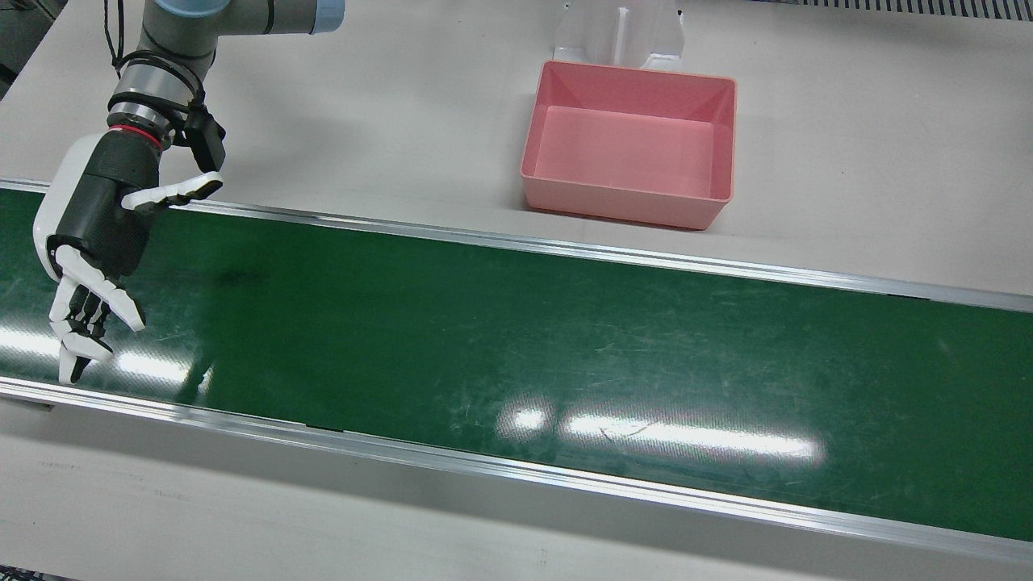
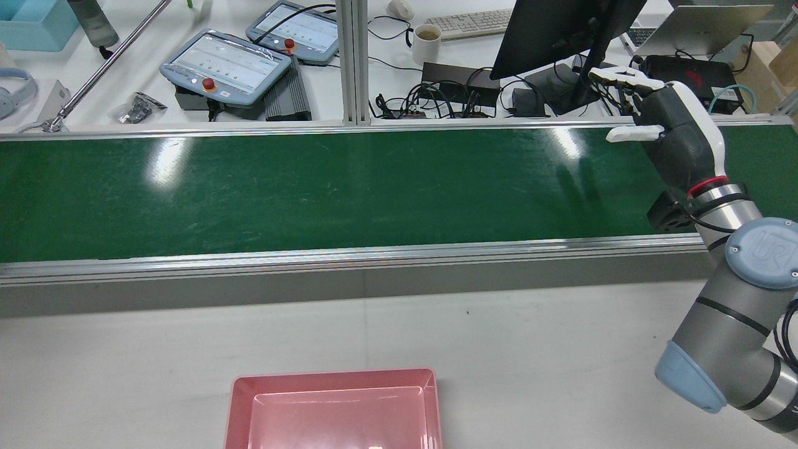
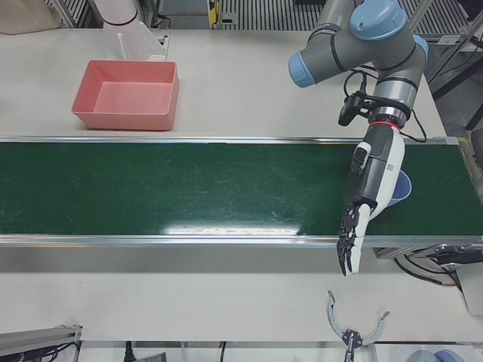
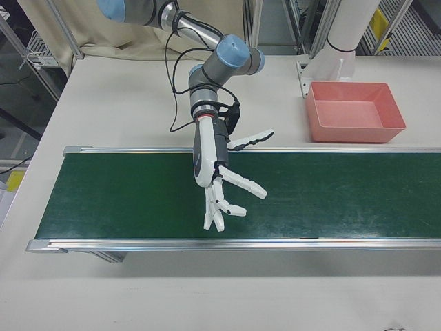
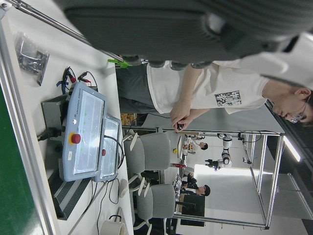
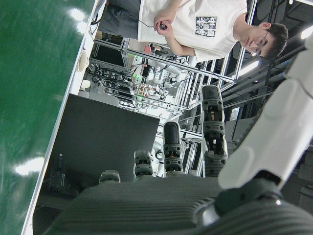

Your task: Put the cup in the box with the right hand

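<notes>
A: At the right end of the bench, over the green belt (image 1: 516, 323), hangs the right hand (image 1: 97, 234). Fingers are spread wide, thumb out to the side, nothing in it.

B: Cup?

A: Not near that hand. Only the left-front view has a candidate: a blue rounded thing (image 3: 404, 188) on the belt near the bench's left end, just behind the left hand (image 3: 367, 188). Probably the cup, but it's mostly covered.

B: Left hand state?

A: Fingers straight and pointing out nearly level, holding nothing that I can see.

B: Box?

A: The pink box (image 1: 621, 206) is empty and sits on the bare bench (image 1: 363, 105) on the robot's side of the belt, about mid-length, well apart from both hands.

B: Step in hand?

A: My read is the reach or wait for the cup, with the grasp not yet begun. To do it well, keep the right hand wide, come in from the side with the thumb opposite the fingers, and close around the cup's wall rather than its rim. Then lift clear of the belt's rail before crossing to the box.

B: Anything unclear?

A: I can't tell the cup's shape, or whether it stands upright. The front and rear views miss the left hand and the blue thing entirely. Both hand views show only the belt edge, desks, a white mug and a standing person (image 6: 195, 29), no blue cup. The rear view cuts off the box's near side.
</notes>
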Robot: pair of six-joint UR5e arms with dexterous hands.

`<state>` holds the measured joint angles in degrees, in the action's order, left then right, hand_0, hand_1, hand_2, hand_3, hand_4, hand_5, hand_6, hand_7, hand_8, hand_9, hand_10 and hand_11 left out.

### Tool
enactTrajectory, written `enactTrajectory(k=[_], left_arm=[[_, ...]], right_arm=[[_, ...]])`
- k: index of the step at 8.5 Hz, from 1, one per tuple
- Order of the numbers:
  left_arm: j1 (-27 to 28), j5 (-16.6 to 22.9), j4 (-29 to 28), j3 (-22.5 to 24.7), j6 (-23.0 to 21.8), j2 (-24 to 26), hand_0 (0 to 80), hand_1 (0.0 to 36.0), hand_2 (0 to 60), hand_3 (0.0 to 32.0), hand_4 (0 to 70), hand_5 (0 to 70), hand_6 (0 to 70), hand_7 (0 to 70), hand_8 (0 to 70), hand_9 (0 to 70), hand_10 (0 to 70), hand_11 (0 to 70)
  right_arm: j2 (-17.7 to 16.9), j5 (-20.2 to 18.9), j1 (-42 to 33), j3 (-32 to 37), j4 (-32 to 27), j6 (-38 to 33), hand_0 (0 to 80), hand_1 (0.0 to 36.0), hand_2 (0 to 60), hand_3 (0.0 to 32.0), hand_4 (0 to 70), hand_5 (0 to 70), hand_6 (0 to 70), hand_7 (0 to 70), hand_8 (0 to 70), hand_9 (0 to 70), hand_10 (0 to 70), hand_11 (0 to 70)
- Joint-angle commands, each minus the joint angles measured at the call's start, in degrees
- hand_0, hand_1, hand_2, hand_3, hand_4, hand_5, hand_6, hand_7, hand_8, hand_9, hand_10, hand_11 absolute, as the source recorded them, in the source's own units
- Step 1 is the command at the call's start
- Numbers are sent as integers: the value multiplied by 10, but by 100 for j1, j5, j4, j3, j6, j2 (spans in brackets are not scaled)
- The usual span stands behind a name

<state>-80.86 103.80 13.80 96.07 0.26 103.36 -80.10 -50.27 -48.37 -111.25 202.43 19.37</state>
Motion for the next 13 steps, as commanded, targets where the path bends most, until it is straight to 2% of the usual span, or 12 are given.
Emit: enactTrajectory(k=[1,2,5,10,13], left_arm=[[0,-1,0,0,0,0,0,0,0,0,0,0,0,0,0,0,0,0],[0,8,0,0,0,0,0,0,0,0,0,0,0,0,0,0,0,0],[0,8,0,0,0,0,0,0,0,0,0,0,0,0,0,0,0,0],[0,-1,0,9,0,0,0,0,0,0,0,0,0,0,0,0,0,0],[0,8,9,9,0,0,0,0,0,0,0,0,0,0,0,0,0,0]], right_arm=[[65,-9,12,24,51,-303,469,0,0,92,391,3,67,459,33,141,0,0],[65,-9,12,33,60,-303,468,0,0,92,393,3,66,454,32,138,0,0],[56,9,-5,33,51,-311,469,0,0,114,335,5,57,412,21,117,0,0],[56,-18,-58,-20,68,-303,471,0,0,106,370,4,62,442,24,125,0,0],[47,-18,-67,-11,104,-303,475,0,0,106,373,4,60,433,24,126,0,0]])
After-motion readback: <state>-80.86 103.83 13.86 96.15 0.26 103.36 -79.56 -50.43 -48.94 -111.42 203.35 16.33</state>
